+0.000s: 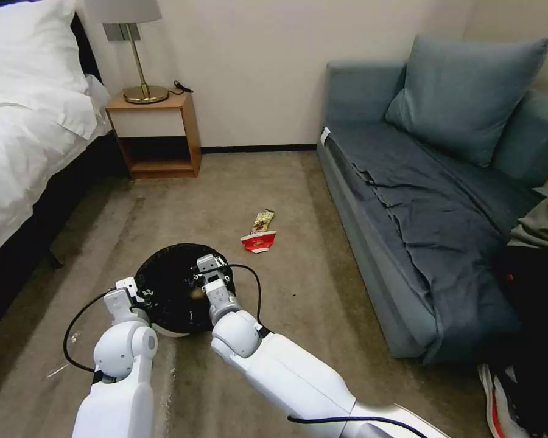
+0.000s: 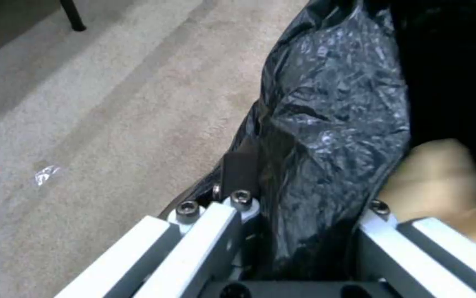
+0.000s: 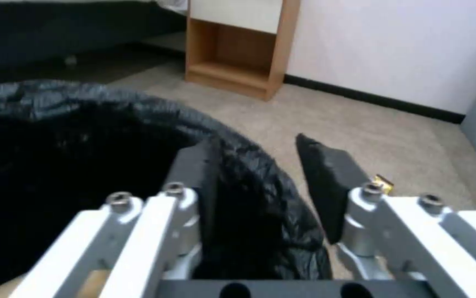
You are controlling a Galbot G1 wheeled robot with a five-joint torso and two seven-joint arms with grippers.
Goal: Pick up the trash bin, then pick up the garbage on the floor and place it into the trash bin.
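One trash bin [image 1: 176, 286] on the carpet [image 1: 298, 201], low in the head view around 6 o'clock, black liner over the rim, a sliver of pale wall peeking out beneath. Two pieces of litter up at 1 o'clock from the bin, well apart from it: a red-and-white wrapper [image 1: 259, 241] and, just beyond and nearly touching it, a gold-yellow snack wrapper [image 1: 263, 220]. Something tan down inside the bin [image 2: 442, 178], blurred, too soft to name. Bin interior otherwise black and unreadable. Bed [image 1: 30, 121] at 10 o'clock, cut off by the frame; nightstand [image 1: 155, 131] with one brass lamp [image 1: 137, 55] at 11; grey-blue sofa [image 1: 432, 201] across 1 to 3, cut off at the edge.

Two grippers, both at the bin. Left gripper [image 1: 131, 291] at the rim's 9 o'clock side, clamped on the rim with crinkled liner bunched between the fingers [image 2: 238, 169]. Right gripper [image 3: 260, 174] at the 3 o'clock side, partly open, straddling the rim: one pad inside over the liner, the other outside over carpet, not closed on it.
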